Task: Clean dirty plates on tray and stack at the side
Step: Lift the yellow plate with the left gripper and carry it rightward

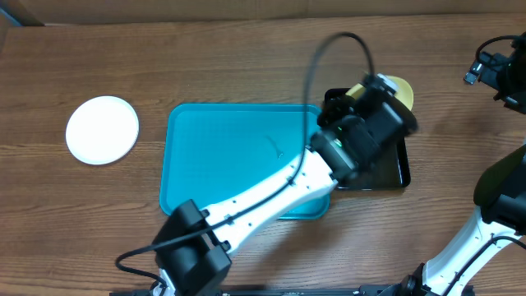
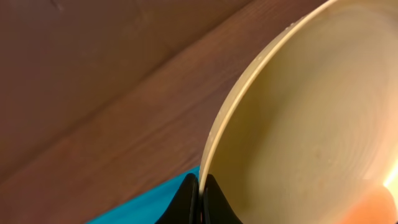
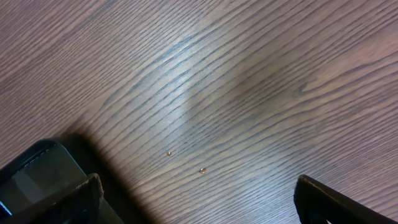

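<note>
My left gripper [image 2: 202, 198] is shut on the rim of a pale yellow-green plate [image 2: 298, 124], which it holds tilted up on edge. In the overhead view this plate [image 1: 401, 89] shows behind the left wrist, above the far end of a black tray [image 1: 403, 171]. The turquoise tray [image 1: 222, 156] lies flat in the middle of the table with no plate on it, and the left arm crosses its right part. A white plate [image 1: 102, 130] rests on the wood to the tray's left. My right gripper [image 3: 196, 199] hangs open over bare wood at the far right.
The black tray touches the turquoise tray's right side. Two tiny crumbs [image 3: 202, 170] lie on the wood under the right gripper. The right arm [image 1: 501, 74] stands at the table's right edge.
</note>
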`<act>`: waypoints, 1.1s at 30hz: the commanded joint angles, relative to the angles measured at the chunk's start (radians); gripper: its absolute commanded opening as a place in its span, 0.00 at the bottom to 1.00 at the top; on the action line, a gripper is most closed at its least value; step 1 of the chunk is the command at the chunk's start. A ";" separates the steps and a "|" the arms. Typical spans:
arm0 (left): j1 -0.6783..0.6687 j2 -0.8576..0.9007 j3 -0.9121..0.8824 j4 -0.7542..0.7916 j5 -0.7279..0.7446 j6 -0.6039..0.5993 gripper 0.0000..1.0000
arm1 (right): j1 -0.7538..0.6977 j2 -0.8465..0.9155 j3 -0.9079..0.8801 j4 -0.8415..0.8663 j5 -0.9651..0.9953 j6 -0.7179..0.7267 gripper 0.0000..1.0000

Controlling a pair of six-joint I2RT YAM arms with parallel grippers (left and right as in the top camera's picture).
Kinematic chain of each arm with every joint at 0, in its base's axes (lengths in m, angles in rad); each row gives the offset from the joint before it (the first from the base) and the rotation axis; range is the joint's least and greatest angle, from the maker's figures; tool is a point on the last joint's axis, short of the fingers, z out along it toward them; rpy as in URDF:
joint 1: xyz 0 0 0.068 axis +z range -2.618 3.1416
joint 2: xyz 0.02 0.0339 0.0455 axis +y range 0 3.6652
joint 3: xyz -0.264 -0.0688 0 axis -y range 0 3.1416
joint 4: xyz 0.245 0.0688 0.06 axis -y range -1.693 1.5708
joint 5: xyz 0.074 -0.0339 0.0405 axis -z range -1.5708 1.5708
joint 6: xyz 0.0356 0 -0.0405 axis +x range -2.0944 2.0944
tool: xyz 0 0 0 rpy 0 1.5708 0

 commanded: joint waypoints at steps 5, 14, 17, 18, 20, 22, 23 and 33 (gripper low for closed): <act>-0.100 0.060 0.027 0.089 -0.373 0.245 0.04 | -0.001 -0.014 0.011 0.002 0.006 0.001 1.00; -0.160 0.063 0.027 0.287 -0.496 0.510 0.04 | -0.001 -0.014 0.011 0.002 0.006 0.001 1.00; -0.162 0.063 0.027 0.321 -0.526 0.540 0.04 | -0.001 -0.014 0.011 0.002 0.006 0.001 1.00; -0.162 0.063 0.027 0.329 -0.538 0.540 0.04 | -0.001 -0.014 0.011 0.002 0.006 0.001 1.00; -0.162 0.063 0.027 0.359 -0.563 0.548 0.04 | -0.001 -0.014 0.011 0.002 0.006 0.001 1.00; -0.162 0.063 0.027 0.401 -0.591 0.552 0.04 | -0.001 -0.014 0.011 0.002 0.006 0.001 1.00; -0.162 0.063 0.027 0.428 -0.600 0.566 0.04 | -0.001 -0.014 0.011 0.002 0.006 0.001 1.00; -0.157 0.063 0.027 0.489 -0.599 0.520 0.04 | -0.001 -0.014 0.011 0.002 0.006 0.001 1.00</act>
